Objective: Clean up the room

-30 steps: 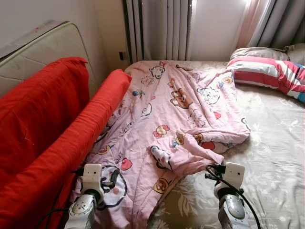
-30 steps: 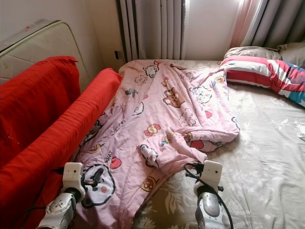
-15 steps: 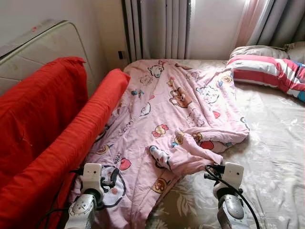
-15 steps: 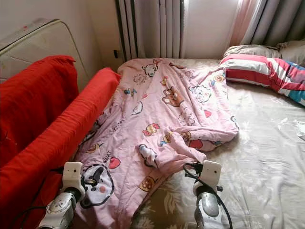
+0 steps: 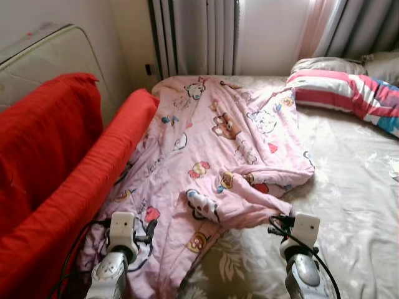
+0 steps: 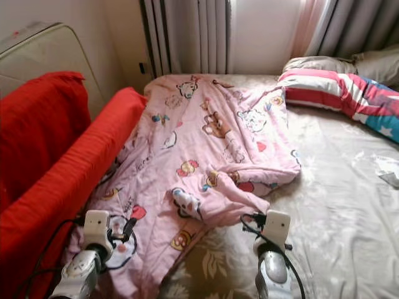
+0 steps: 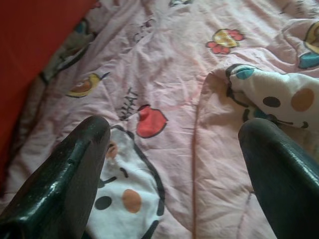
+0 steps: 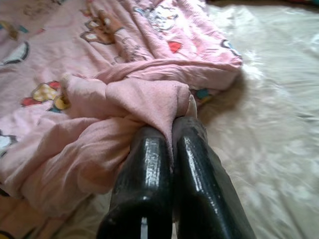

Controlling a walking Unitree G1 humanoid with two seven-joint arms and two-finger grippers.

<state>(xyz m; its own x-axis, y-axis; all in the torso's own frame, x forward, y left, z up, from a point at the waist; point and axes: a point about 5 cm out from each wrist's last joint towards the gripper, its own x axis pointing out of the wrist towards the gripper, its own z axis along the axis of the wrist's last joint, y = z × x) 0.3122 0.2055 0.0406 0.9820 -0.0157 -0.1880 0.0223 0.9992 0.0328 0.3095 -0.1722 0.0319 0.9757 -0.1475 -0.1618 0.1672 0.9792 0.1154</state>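
Right wrist view, first entry: your right gripper [image 8: 172, 130] has its two black fingers pressed together on a fold of the pink blanket [image 5: 212, 156], with fleecy cloth pinched between the tips. The pinch sits at the bunched near corner, which looks like the natural handle for dragging that edge flat.

Your left gripper [image 7: 174, 144] hangs just above the blanket with its fingers spread wide and nothing between them. It hovers over the printed side near the red cover [image 5: 75, 180] that borders the bed's left edge. Probably you have it staged there to take the opposite corner, so both hands can pull the cloth square.

The blanket lies crumpled across the left half of the bed [image 5: 349, 187], its far end near the curtains [image 5: 193, 37] and its near corner folded over on itself. A striped pillow [image 5: 343, 93] rests at the far right, apart from the blanket.

Legible writing: the word "WHAT" [image 7: 128, 103] is printed on the blanket beside a red heart. Other print among the cartoon figures is too small to read. No brand marks seen.
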